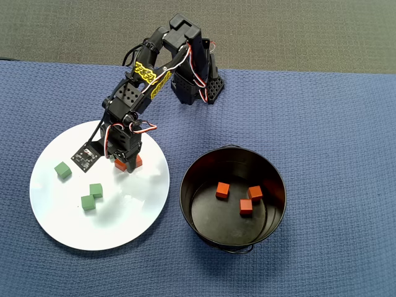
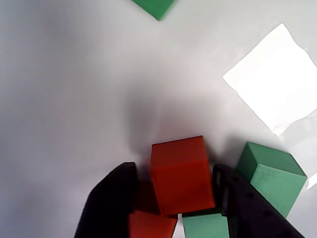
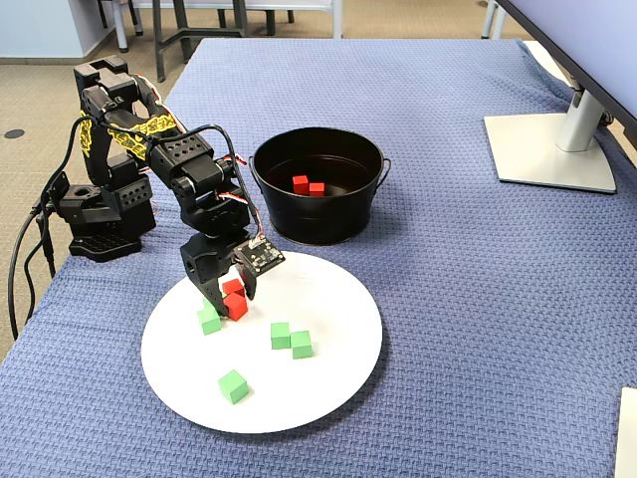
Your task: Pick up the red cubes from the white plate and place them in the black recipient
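While three red cubes (image 1: 222, 190) already lie on the flat bottom of the black recipient (image 1: 185, 185), two more remain on the white plate (image 1: 148, 213), stacked or pressed close together under the arm. In the wrist view the upper red cube (image 2: 181, 173) sits squarely between the two black fingers (image 2: 111, 201), with a second red cube (image 2: 151, 224) low at the frame's bottom edge beside it. No writing or brand can be read anywhere. The gripper (image 2: 176, 198) is parted just wider than the cube; its jaws flank the cube's sides, but whether they press on it or only bracket it I cannot tell. Green cubes (image 2: 270, 176) crowd the right finger in the wrist view, one just beside it and another below. From overhead, three further green cubes (image 1: 62, 170) lie apart on the plate's left half. Plate and pot rest near each other on a blue cloth (image 1: 322, 124), and a monitor stand (image 3: 552, 149) sits at the far right in the fixed view.
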Motion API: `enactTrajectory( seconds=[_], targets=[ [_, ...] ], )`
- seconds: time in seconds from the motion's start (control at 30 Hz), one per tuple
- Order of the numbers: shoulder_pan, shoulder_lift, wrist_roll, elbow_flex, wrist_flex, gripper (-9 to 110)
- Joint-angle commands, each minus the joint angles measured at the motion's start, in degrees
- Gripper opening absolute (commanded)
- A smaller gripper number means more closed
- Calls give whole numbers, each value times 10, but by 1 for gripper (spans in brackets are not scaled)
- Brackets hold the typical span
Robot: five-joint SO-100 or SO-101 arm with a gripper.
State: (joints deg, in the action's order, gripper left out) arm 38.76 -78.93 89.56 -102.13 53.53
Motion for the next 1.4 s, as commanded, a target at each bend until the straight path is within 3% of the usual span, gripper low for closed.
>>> enactTrajectory(
  seconds=[0.0,0.23,0.67,1.07,1.37],
  targets=[
    [-3,-37,0,3,6,1],
    [-12,-43,-45,17,1,0],
    [-91,-91,-253,317,223,0],
    [-346,-176,-541,279,142,0],
    [-520,-203,-650,198,116,0]
  ],
)
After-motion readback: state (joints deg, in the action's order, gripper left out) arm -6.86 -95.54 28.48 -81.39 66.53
